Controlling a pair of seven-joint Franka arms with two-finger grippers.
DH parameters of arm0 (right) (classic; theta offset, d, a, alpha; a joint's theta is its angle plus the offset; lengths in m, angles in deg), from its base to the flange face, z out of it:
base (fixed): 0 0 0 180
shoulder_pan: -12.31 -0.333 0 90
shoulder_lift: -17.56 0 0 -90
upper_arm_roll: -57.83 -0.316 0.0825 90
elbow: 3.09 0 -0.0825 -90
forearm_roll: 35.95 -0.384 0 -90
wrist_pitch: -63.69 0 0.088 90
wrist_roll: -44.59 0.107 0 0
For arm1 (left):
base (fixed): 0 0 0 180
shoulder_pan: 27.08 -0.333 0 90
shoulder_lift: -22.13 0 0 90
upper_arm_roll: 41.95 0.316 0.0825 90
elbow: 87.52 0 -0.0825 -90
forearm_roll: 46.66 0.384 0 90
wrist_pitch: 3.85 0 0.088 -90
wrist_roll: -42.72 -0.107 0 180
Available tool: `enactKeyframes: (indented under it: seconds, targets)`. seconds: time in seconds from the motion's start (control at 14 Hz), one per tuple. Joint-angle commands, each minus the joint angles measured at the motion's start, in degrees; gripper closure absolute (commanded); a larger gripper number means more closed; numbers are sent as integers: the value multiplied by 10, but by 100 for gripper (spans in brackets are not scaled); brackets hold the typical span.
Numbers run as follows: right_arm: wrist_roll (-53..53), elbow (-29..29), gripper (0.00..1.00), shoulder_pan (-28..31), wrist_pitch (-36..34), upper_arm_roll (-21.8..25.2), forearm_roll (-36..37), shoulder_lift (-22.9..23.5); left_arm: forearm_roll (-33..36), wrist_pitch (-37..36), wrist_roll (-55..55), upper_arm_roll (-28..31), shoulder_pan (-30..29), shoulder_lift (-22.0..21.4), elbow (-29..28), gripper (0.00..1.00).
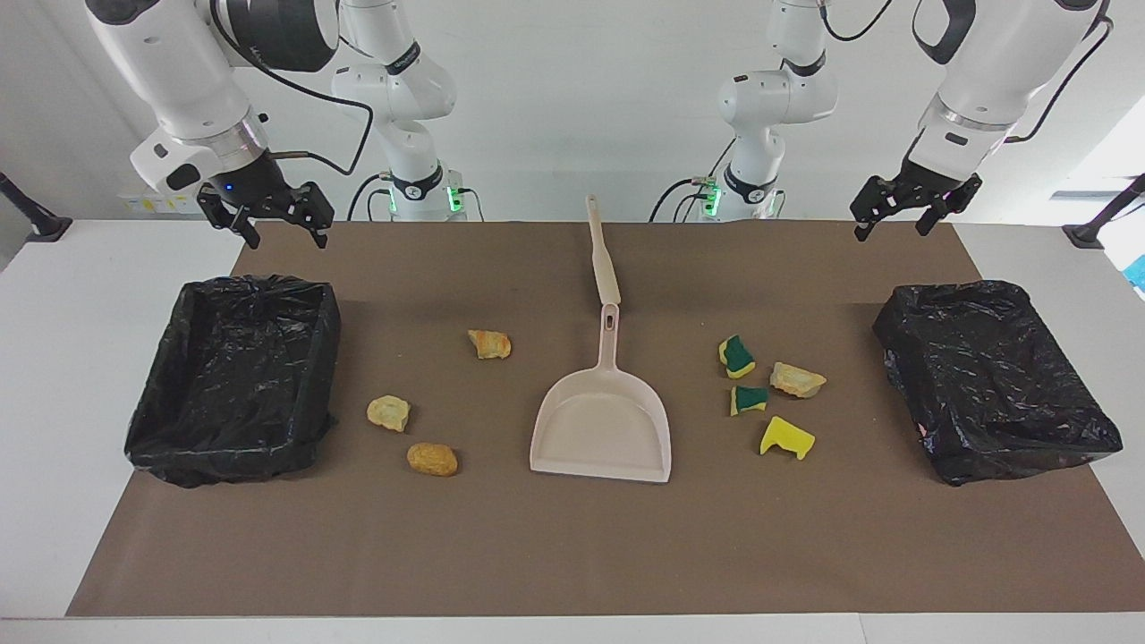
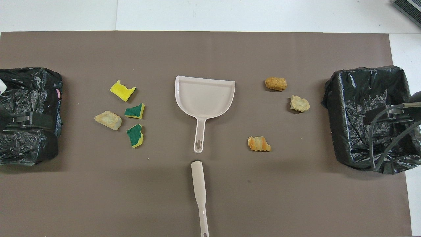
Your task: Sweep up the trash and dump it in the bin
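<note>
Grippers hang apart in the air high above the two bins, both with fingers spread and holding nothing. The right gripper (image 1: 279, 225) hovers over the open bin (image 1: 234, 380) at the right arm's end. The left gripper (image 1: 902, 215) hovers over the second bin (image 1: 993, 380) at the left arm's end; that bin is also wrapped in black plastic.

The trash lies on the mat in two groups. Toward the right arm's end sit three bread-like chunks: one striped orange (image 1: 489, 343), nearer the robots, a pale one (image 1: 388, 412), and a brown one (image 1: 432, 459) farthest from the robots. Toward the left arm's end lie two green-topped sponge pieces (image 1: 736, 356) (image 1: 748, 399), a yellow sponge piece (image 1: 786, 438) and a pale bread chunk (image 1: 797, 379) beside them.

Between the groups rests the beige dustpan (image 1: 601, 429), its handle pointing toward the robots. A beige brush handle (image 1: 601, 255) lies in line with it, nearer the robots, its tip just short of the dustpan's handle
</note>
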Motion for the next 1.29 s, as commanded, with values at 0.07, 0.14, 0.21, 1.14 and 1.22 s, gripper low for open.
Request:
enactKeyframes:
  seconds: [0.07, 0.14, 0.21, 1.14, 1.22]
  targets:
    - [5, 9, 0, 1, -11, -2, -11, -12, -5, -1, -4, 6, 6, -4, 1, 0]
    - [5, 9, 0, 1, -11, -1, -11, -12, -5, -1, -4, 6, 6, -4, 1, 0]
    - [5, 9, 0, 1, -12, -1, -11, -12, -5, -1, -4, 7, 6, -4, 1, 0]
    - [5, 9, 0, 0, -11, -7, -11, -12, -5, -1, -4, 6, 6, -4, 1, 0]
    - [7, 9, 0, 0, -10, -16, -11, -12, -5, -1, -4, 6, 6, -4, 1, 0]
